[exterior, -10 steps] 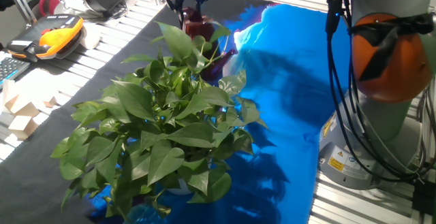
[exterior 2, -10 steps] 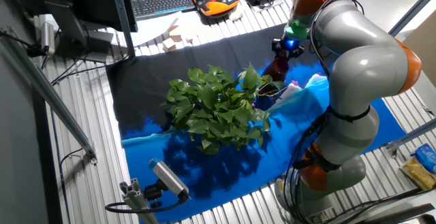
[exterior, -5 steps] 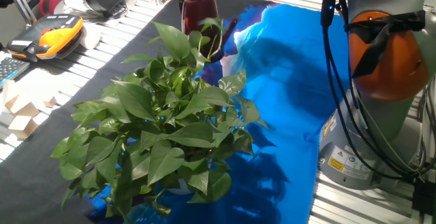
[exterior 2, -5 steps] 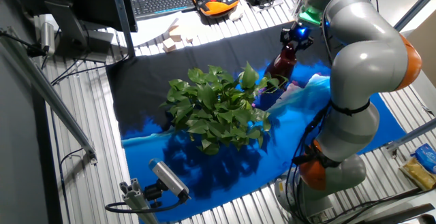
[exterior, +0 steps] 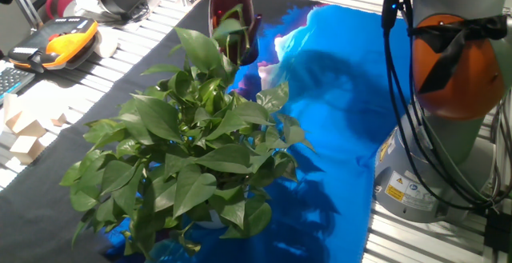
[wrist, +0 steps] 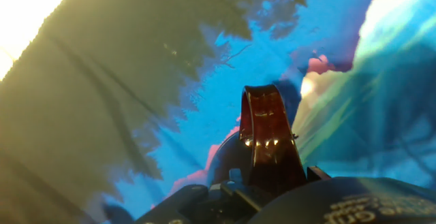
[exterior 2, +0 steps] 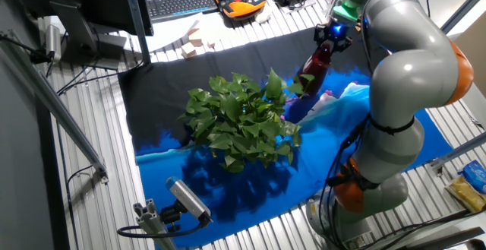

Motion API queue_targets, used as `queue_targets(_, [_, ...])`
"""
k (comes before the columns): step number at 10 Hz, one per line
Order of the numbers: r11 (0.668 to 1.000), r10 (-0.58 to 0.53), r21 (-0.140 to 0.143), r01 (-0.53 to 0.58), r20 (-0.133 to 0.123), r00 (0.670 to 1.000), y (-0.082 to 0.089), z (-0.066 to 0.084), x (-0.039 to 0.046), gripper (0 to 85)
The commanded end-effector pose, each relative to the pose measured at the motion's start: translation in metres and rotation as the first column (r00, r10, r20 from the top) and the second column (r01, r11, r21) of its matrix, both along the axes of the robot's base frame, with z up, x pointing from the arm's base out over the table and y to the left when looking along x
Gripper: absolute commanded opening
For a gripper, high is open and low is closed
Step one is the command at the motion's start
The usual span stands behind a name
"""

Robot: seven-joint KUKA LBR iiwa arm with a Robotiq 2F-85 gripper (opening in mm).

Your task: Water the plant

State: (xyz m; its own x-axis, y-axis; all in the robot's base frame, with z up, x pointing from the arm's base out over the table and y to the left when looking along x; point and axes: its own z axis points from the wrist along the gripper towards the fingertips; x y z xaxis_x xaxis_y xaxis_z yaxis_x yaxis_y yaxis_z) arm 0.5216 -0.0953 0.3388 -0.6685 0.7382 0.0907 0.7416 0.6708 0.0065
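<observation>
The plant [exterior: 192, 143] is a big bush of glossy green leaves on the blue and black cloths, also seen mid-table in the other fixed view [exterior 2: 243, 121]. A dark maroon watering can [exterior: 230, 15] hangs in the air just behind the plant's far side, partly hidden by a tall leaf. My gripper [exterior 2: 332, 33] is above the can [exterior 2: 315, 68] and holding it at the top. In the hand view the can's glossy handle [wrist: 269, 142] rises between my fingers, with the black and blue cloths below.
A blue cloth [exterior: 336, 95] covers the right of the table, a black one the left. An orange teach pendant [exterior: 68, 35], wooden blocks [exterior: 24, 127] and a keyboard [exterior 2: 181, 3] lie at the edges. The arm's base [exterior: 448, 95] stands on the right. A camera on a stand [exterior 2: 186, 200] sits at the front.
The gripper has lifted the watering can higher, almost straight up. The plant has not moved.
</observation>
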Motion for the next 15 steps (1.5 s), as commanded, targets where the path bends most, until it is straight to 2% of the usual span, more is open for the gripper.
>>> queue_targets(1, [1.0,-0.007,-0.018,0.007,0.001,1.0,0.001,0.002,-0.0001,0.0])
queue_targets(4, [0.994,-0.079,-0.074,0.08,0.013,0.997,0.008,0.013,-0.0015,0.0])
queue_targets(7, [0.975,-0.138,-0.171,0.139,0.02,0.99,0.018,0.023,-0.0042,0.0])
queue_targets(10, [0.957,-0.187,-0.222,0.189,0.03,0.982,0.021,0.027,-0.0072,0.0])
queue_targets(11, [0.947,-0.201,-0.25,0.203,0.034,0.979,0.021,0.028,-0.0076,0.0])
queue_targets(13, [0.934,-0.213,-0.285,0.216,0.042,0.976,0.023,0.031,-0.0094,0.0])
queue_targets(15, [0.91,-0.239,-0.339,0.24,0.046,0.97,0.027,0.034,-0.0102,0.0])
